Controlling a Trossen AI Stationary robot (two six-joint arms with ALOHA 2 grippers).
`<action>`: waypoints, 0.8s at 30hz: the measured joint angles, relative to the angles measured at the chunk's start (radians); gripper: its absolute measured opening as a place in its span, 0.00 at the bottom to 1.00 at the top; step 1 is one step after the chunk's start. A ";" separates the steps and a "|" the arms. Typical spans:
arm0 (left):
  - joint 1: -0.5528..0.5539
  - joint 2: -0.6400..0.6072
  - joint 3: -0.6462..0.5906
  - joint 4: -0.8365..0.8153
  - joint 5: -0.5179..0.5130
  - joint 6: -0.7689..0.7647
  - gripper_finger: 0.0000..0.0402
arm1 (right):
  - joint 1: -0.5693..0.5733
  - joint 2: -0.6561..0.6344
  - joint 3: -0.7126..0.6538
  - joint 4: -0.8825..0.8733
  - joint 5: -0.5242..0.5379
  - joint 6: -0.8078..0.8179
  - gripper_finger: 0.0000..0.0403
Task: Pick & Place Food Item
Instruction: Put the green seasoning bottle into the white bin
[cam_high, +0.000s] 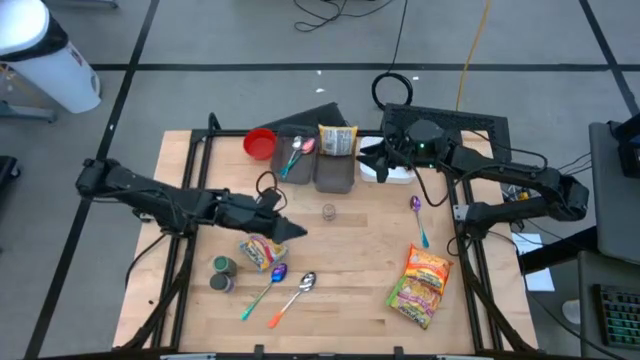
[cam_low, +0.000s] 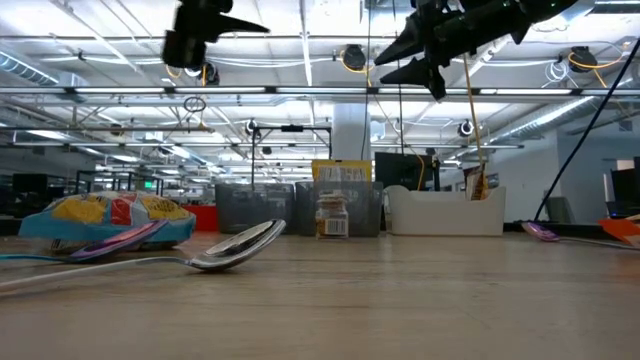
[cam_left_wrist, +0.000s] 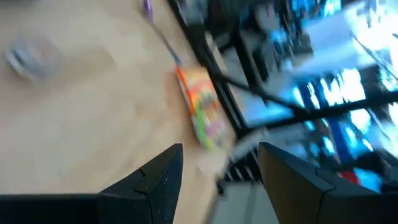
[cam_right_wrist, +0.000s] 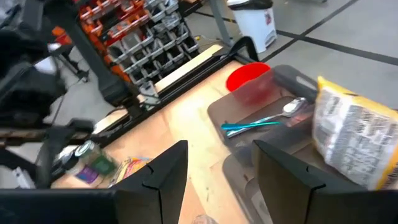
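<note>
No readable brand text from my feeds: print on every packet is too small or blurred.

Left end effector (cam_high: 293, 231) is mid-counter, left of centre, hovering just far of the yellow snack bag (cam_high: 262, 251). Its wrist feed shows the fingers (cam_left_wrist: 155, 180) spread wide with nothing between them. It's raised clear of the counter (cam_high: 360, 260) in the low view.

Right end effector (cam_high: 366, 155) is at the far edge, above the white tray (cam_high: 398, 172) and next to the grey bins (cam_high: 335, 172). Fingers (cam_right_wrist: 163, 174) apart, empty.

Food items:
- Yellow snack bag with red and blue print, near-left area, lying flat.
- Orange packet and green packet (cam_high: 421, 284), near-right, close to the right edge.
- Yellow-topped packet with dark print (cam_high: 337, 140) standing in the far grey bin.

Other stuff:
- Two small cans (cam_high: 222, 274) at near-left.
- Purple-bowled spoon (cam_high: 265, 289) and orange-handled spoon (cam_high: 294, 296) near the front edge; the purple one touches the snack bag.
- Small glass jar (cam_high: 328, 211) at centre.
- Purple spoon with teal handle (cam_high: 418, 219) right of centre.
- Red bowl (cam_high: 260, 143) far-left.
- Teal-handled spoon (cam_high: 294, 158) in the left grey bin.

Open room: bare wood between the jar and the orange and green packets, and along the left edge far of the cans. Near-left is crowded.
</note>
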 joint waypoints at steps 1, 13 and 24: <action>0.000 0.015 0.000 0.039 -0.043 0.002 0.54 | 0.007 0.000 0.000 0.001 0.000 -0.001 0.42; 0.097 0.089 0.000 0.176 0.047 0.001 0.54 | 0.068 0.000 0.000 -0.001 0.002 -0.008 0.42; 0.103 -0.029 0.180 -0.530 0.299 -0.032 0.54 | 0.093 0.008 -0.009 0.014 0.002 -0.015 0.42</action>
